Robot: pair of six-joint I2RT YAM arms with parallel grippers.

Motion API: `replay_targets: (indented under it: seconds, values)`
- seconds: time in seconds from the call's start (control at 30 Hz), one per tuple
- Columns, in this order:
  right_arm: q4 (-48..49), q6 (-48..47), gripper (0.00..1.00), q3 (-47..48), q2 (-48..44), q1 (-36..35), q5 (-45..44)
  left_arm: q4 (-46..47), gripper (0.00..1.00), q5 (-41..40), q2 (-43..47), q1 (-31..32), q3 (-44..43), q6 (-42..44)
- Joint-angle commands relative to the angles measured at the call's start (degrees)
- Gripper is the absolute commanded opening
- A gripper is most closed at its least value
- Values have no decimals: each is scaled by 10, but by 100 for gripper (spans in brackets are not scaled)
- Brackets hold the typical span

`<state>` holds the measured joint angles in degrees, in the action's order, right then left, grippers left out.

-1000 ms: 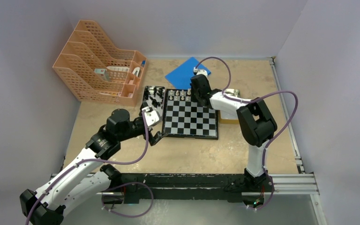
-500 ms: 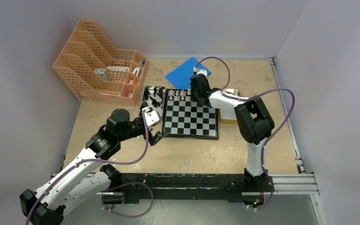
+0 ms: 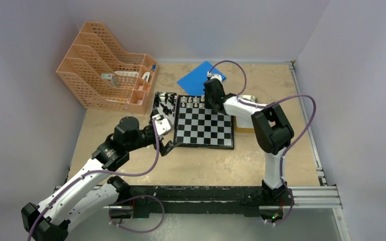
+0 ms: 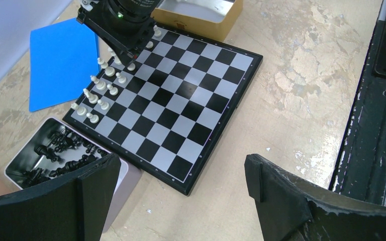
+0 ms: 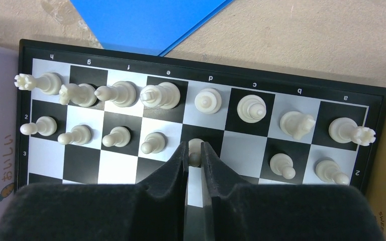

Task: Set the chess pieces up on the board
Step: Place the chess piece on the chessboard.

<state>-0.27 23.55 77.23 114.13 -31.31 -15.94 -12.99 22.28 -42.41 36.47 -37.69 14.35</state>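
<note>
Pawn placement!
Right end effector [image 5: 194,151] clamps a cream-white pawn [image 5: 195,145] upright, filling the second-row gap on the checkered board [image 5: 244,150].

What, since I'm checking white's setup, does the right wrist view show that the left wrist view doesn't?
Only right wrist: the printed file letters and the right gripper closed around a white pawn.
Only left wrist: the open left gripper, the tray of black pieces, and the bare near rows of the board.
Both: the board, the white pieces along its far edge, and the blue sheet.
</note>
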Motion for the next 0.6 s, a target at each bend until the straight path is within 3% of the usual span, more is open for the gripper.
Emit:
replay_targets:
  seconds: [0.0, 0.57]
  values:
    - [-19, 7, 16, 29, 7, 3, -15, 11, 96, 5, 5, 2, -3, 6]
    - [-30, 8, 21, 42, 13, 3, -19, 10, 96, 5, 5, 1, -3, 8]
